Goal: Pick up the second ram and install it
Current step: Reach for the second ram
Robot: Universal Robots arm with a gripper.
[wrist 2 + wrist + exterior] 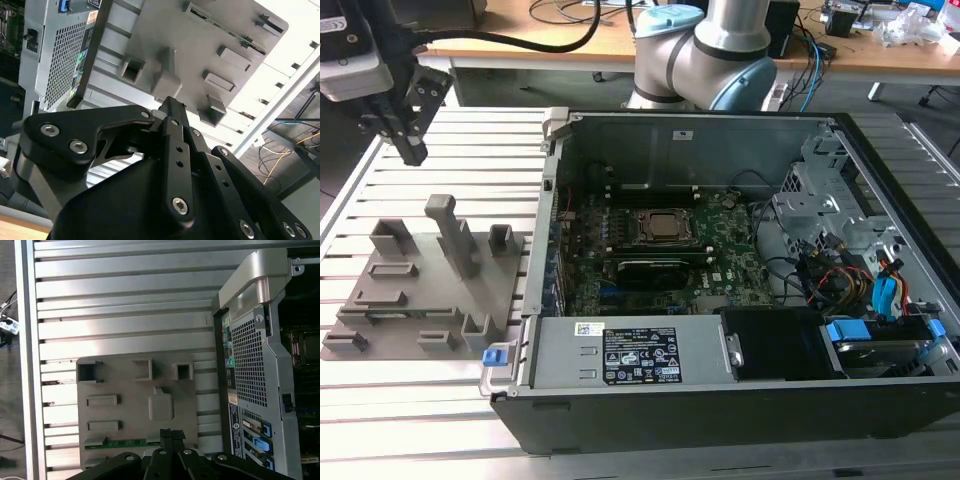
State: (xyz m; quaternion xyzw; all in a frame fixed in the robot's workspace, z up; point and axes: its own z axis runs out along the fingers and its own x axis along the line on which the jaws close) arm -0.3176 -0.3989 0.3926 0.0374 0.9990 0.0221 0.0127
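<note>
The second ram (122, 442) is a thin green stick lying in a long slot at one edge of the grey fixture block (135, 405). In the exterior view that block (420, 290) sits on the slatted table at the left of the open computer case (650, 150). My gripper (415, 155) hangs high over the block, touching nothing. Both wrist views show its black fingers pressed together with nothing between them: my gripper (172, 432) lies close to the green stick's end in the first wrist view, and my gripper (170, 102) points at the block (200, 45) in the second.
Inside the case lies the green motherboard (730, 275) with the CPU socket (660, 228) in its middle. Drive bays, cables and blue clips (880, 300) fill the exterior view's right end. The arm's base (700, 50) stands behind the case. An upright grey post (450, 235) rises from the block.
</note>
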